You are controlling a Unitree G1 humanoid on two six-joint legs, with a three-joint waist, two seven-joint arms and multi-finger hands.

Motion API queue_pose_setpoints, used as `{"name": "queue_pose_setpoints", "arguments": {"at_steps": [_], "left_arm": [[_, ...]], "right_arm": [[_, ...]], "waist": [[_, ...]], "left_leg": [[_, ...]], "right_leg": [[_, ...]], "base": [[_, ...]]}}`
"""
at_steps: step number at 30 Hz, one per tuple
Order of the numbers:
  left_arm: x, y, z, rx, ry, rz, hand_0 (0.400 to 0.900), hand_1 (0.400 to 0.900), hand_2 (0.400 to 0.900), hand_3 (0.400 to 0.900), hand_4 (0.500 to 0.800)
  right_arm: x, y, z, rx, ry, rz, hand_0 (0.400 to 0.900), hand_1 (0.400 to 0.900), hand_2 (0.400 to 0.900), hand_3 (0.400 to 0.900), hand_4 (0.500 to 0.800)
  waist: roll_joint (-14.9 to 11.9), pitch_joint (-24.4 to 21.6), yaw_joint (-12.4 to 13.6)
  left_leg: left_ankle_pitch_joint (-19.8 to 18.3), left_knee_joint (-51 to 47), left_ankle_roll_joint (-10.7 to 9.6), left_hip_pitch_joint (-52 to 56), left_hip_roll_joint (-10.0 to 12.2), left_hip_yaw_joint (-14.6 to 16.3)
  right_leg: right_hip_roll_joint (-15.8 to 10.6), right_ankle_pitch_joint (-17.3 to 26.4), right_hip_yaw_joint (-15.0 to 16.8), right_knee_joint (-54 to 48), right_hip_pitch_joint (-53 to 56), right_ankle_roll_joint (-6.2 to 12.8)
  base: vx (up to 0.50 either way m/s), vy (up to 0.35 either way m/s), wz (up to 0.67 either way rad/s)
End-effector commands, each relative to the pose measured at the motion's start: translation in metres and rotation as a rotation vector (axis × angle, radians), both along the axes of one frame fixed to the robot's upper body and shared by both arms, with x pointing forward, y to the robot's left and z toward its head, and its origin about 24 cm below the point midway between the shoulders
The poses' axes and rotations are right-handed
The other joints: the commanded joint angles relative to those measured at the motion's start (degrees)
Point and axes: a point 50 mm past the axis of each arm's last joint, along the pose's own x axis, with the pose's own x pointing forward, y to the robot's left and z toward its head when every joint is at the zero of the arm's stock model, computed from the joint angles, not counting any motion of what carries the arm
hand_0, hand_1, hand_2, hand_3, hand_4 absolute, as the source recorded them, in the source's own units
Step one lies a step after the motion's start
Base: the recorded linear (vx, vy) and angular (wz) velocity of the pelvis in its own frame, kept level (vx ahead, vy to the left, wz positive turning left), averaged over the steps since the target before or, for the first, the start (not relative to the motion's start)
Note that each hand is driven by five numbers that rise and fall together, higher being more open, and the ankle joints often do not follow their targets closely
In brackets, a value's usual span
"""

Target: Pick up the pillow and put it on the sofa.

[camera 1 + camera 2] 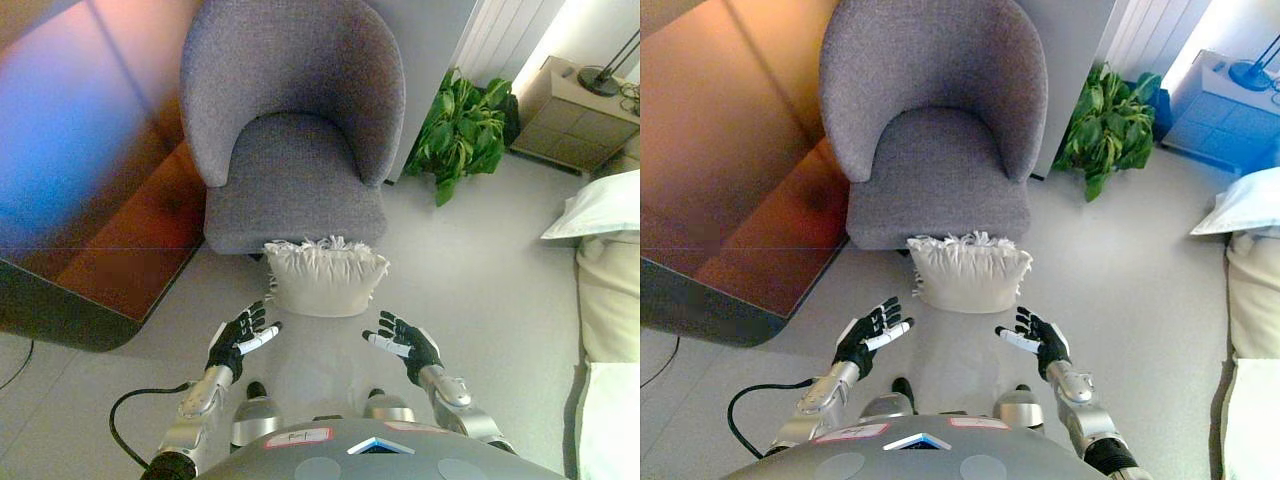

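Observation:
A cream pillow (323, 277) with a fringed top edge stands on the floor, leaning against the front of a grey armchair (293, 120). The armchair's seat (296, 168) is bare. My left hand (240, 338) hovers low at the pillow's near left, fingers spread and straight. At the pillow's near right my right hand (404, 340) is likewise open. Neither hand touches the pillow; a gap of floor lies between them and it.
A wooden panel (110, 190) with a dark edge fills the left side. A green potted plant (462, 130) stands to the right of the armchair, with a bedside cabinet (573, 112) and lamp beyond. A bed with white bedding (606, 290) runs along the right edge.

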Motion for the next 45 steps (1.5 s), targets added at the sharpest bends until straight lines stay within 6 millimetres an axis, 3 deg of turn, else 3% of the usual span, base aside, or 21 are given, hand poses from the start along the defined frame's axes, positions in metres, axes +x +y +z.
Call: {"name": "queue_pose_setpoints", "arguments": {"at_steps": [1,20,23,25,28,31,36,38,40,43,45], "left_arm": [[0.038,-0.008,0.022,-0.003,-0.180,-0.033,0.900,0.900,0.900,0.900,0.800],[0.030,-0.002,0.022,-0.026,-0.178,0.007,0.900,0.900,0.900,0.900,0.800],[0.035,-0.003,0.026,-0.044,-0.205,0.020,0.900,0.900,0.900,0.900,0.800],[0.040,-0.003,0.030,-0.060,-0.230,0.039,0.900,0.900,0.900,0.900,0.800],[0.039,0.000,0.030,-0.108,-0.236,0.085,0.900,0.900,0.900,0.900,0.800],[0.036,0.003,0.032,-0.133,-0.250,0.111,0.900,0.900,0.900,0.900,0.800],[0.031,0.003,0.031,-0.135,-0.242,0.103,0.900,0.900,0.900,0.900,0.800],[0.025,0.001,0.028,-0.139,-0.236,0.126,0.900,0.900,0.900,0.900,0.800],[0.022,-0.002,0.027,-0.141,-0.237,0.126,0.900,0.900,0.900,0.900,0.800],[0.024,-0.004,0.026,-0.160,-0.233,0.139,0.900,0.900,0.900,0.900,0.800],[0.025,0.000,0.025,-0.156,-0.221,0.160,0.900,0.900,0.900,0.900,0.800]], "right_arm": [[0.040,-0.006,0.031,-0.010,-0.230,0.032,0.900,0.900,0.900,0.900,0.800],[0.037,-0.013,0.032,-0.003,-0.223,0.040,0.900,0.900,0.900,0.900,0.800],[0.041,-0.015,0.036,-0.013,-0.238,0.062,0.900,0.900,0.900,0.900,0.800],[0.045,-0.018,0.039,-0.023,-0.250,0.070,0.900,0.900,0.900,0.900,0.800],[0.045,-0.022,0.039,-0.031,-0.252,0.079,0.900,0.900,0.900,0.900,0.800],[0.040,-0.024,0.038,-0.033,-0.248,0.080,0.900,0.900,0.900,0.900,0.800],[0.035,-0.029,0.042,-0.032,-0.253,0.085,0.900,0.900,0.900,0.900,0.800],[0.030,-0.031,0.042,-0.033,-0.246,0.098,0.900,0.900,0.900,0.900,0.800],[0.028,-0.032,0.043,-0.031,-0.249,0.111,0.900,0.900,0.900,0.900,0.800],[0.034,-0.028,0.044,-0.029,-0.266,0.154,0.900,0.900,0.900,0.900,0.800],[0.033,-0.024,0.042,-0.028,-0.254,0.170,0.900,0.900,0.900,0.900,0.800]], "waist": [[2.75,-0.25,1.26],[2.26,0.93,1.98],[1.51,2.20,2.27],[0.64,3.76,2.49],[0.04,5.05,2.91],[0.34,6.04,3.85],[4.08,6.41,4.88],[5.20,6.88,5.74],[5.60,7.50,6.33],[5.33,7.91,6.53],[4.47,8.09,6.58]], "left_leg": [[-11.14,4.57,6.24,4.06,-5.86,1.60],[-11.43,10.05,4.72,1.65,-4.02,0.07],[-10.92,18.69,3.83,-2.29,-2.22,-1.22],[-8.56,30.44,3.12,-7.59,-0.20,-2.92],[-8.16,39.11,4.03,-11.32,0.08,-5.41],[-6.54,34.48,3.88,-11.57,0.32,-5.38],[4.91,10.77,-0.45,-11.70,3.16,-3.95],[10.11,6.63,-1.91,-14.27,4.40,-3.89],[12.56,7.42,-2.60,-16.93,5.30,-2.79],[9.94,6.96,-2.42,-17.06,5.12,-1.52],[6.63,9.71,-0.62,-17.05,5.04,0.60]], "right_leg": [[7.27,-0.03,-4.09,0.50,-1.53,-3.83],[8.14,-0.52,-3.48,0.16,-1.53,-5.25],[7.83,-0.53,-3.14,0.82,-2.48,-6.53],[7.38,-0.47,-3.25,2.01,-3.90,-8.17],[7.11,-0.35,-3.13,3.49,-4.93,-9.25],[7.90,-1.53,-2.15,3.76,-3.49,-8.84],[11.35,-4.39,-0.29,2.64,0.00,-7.91],[12.76,-5.98,1.17,2.37,2.61,-8.40],[13.35,-7.66,1.73,3.02,4.21,-9.26],[12.28,-10.32,1.24,5.75,4.67,-9.37],[10.89,-12.46,0.06,9.20,5.75,-8.88]], "base": [[0.00,0.000,0.00],[0.02,-0.055,-0.02],[-0.01,-0.097,-0.09],[-0.04,-0.117,-0.13],[0.06,-0.063,-0.13],[0.20,0.035,-0.10],[0.31,0.151,-0.18],[0.39,0.152,-0.39],[0.35,0.138,-0.34],[0.36,0.150,-0.24],[0.39,0.163,-0.19]]}}
